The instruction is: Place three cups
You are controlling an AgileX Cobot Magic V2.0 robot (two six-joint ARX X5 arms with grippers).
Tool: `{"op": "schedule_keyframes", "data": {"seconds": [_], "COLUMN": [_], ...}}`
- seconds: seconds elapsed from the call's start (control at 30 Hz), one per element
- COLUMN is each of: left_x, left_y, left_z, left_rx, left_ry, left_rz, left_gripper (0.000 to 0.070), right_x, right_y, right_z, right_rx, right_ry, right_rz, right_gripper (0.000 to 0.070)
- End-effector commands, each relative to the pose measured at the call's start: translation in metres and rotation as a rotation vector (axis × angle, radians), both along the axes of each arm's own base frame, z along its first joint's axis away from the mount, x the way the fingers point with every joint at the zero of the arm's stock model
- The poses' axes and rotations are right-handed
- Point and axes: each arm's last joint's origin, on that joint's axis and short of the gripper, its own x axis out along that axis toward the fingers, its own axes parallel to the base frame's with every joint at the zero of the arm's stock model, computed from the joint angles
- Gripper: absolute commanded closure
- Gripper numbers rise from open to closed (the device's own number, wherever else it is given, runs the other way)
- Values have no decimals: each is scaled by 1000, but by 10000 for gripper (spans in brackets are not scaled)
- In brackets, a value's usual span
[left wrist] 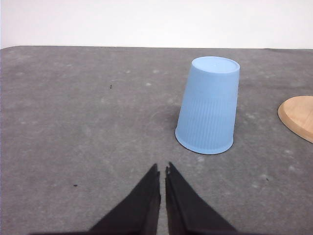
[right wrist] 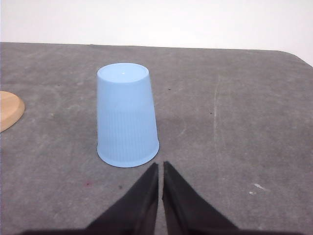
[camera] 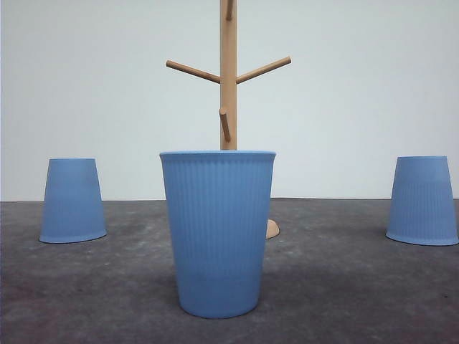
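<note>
- Grey, mottled bench (camera: 358, 287) runs back to a plain pale wall, and that is all the room you have to work with.
- Your left hand (left wrist: 162, 171) sits low over the bench with its dark fingers pressed nearly together, holding nothing; only a thin slit shows between the tips.
- Your right hand (right wrist: 160, 169) is in the same state: fingers narrowed to a sliver, nothing between them.
- Just ahead of the left hand stands the left cup (left wrist: 208, 105), upside down on its rim, base up, a little off to one side of the fingertips and not touching them.
- Just ahead of the right hand stands the right cup (right wrist: 126, 115), also inverted, its rim close to the fingertips but apart from them.
- Further out, the middle cup (camera: 218, 233) stands upright, mouth up, nearest the front camera and between the other two.
- Behind it rises the wooden cup tree (camera: 228, 79), its pegs bare (the round base pokes out beside the middle cup).
- By my judgement the task has barely begun: no cup is gripped and none hangs on a peg, so all three placements appear to remain.
- You would need to spread the fingers before either inverted cup can be taken.
</note>
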Motion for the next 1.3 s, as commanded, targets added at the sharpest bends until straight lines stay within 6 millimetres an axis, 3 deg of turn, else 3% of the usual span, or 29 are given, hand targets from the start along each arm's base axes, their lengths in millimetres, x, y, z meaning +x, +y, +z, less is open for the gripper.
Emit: {"op": "schedule_keyframes", "data": {"seconds": [0.0, 1.27], "left_x": [0, 0], "left_y": [0, 0], "left_z": [-5, -5], "left_rx": [-1, -9], "left_ry": [16, 16], "left_rz": [-2, -1], "left_gripper": [700, 700], "right_x": [0, 0], "right_y": [0, 0], "right_z": [0, 0], "right_rx": [11, 12], "right_ry": [-9, -9], "right_rz": [-3, -2], "right_gripper": [684, 684]}}
